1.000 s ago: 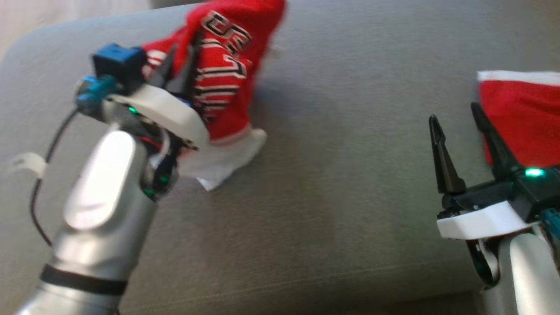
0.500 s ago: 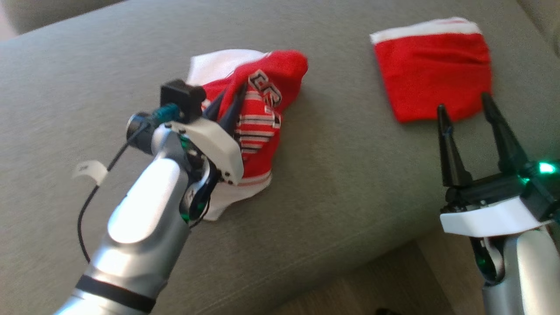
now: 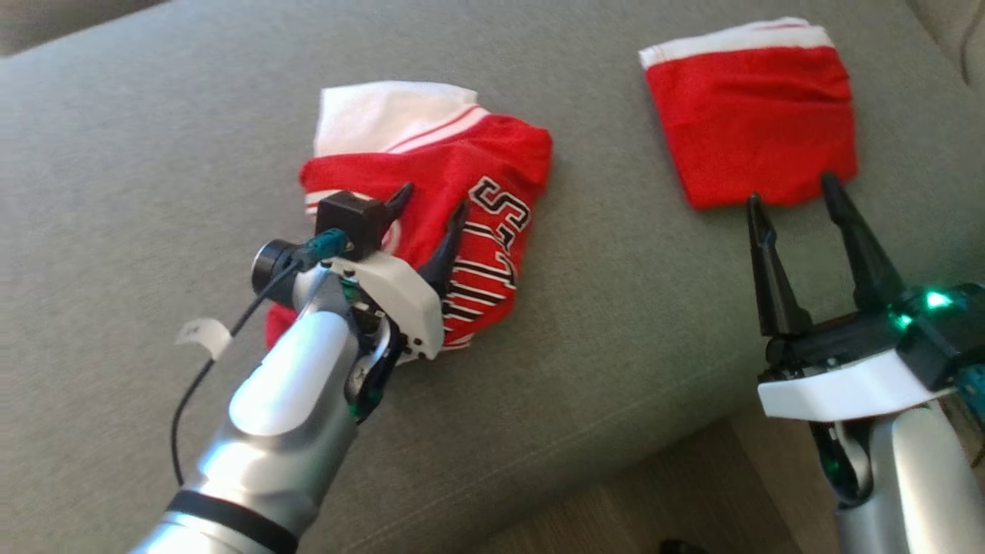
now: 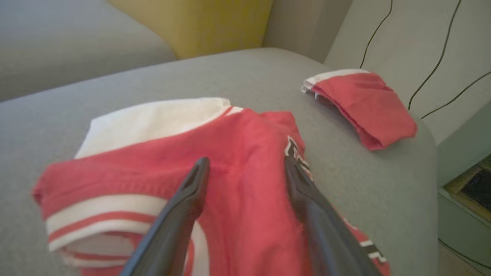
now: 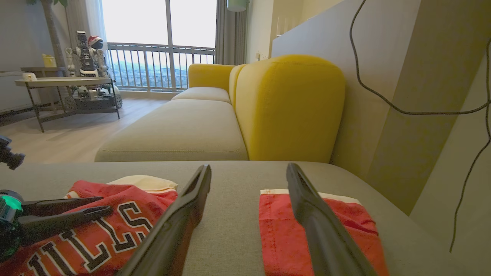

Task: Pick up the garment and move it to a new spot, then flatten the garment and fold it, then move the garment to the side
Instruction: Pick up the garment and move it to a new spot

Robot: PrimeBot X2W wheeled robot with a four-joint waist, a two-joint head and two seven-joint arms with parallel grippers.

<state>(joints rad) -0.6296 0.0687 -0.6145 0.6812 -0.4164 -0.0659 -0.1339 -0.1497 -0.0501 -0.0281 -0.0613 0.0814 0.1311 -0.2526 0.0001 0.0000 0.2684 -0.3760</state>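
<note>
Two grippers are on hand, and the garment picks between them: my left gripper (image 3: 433, 197) hangs right over the garment (image 3: 492, 154), fingers spread apart with nothing clamped. I cannot tell whether its tips touch the fabric. My right gripper (image 3: 792, 189) is likewise spread and empty, its tips at the near edge of the folded red cloth (image 3: 758, 115), which I take as my marker.

The garment is a red jersey lying crumpled on the grey cushion (image 3: 616, 323), to the left of the folded red cloth. It is well apart from that cloth, with a bare strip of cushion between them. As I read it, the heap's long axis runs roughly parallel to the folded cloth's left edge. The white panel (image 3: 385, 115) is at the far end, and a striped hem is at the near end, under my left wrist. The lettering (image 3: 492, 238) is on the side facing the folded cloth.

I judge the garment to be set down at its spot but not yet flattened. The left arm is the nearer one and can pinch where it hangs. The right arm would have to travel left from the folded cloth, across the bare strip, and it would meet the lettered side first
</note>
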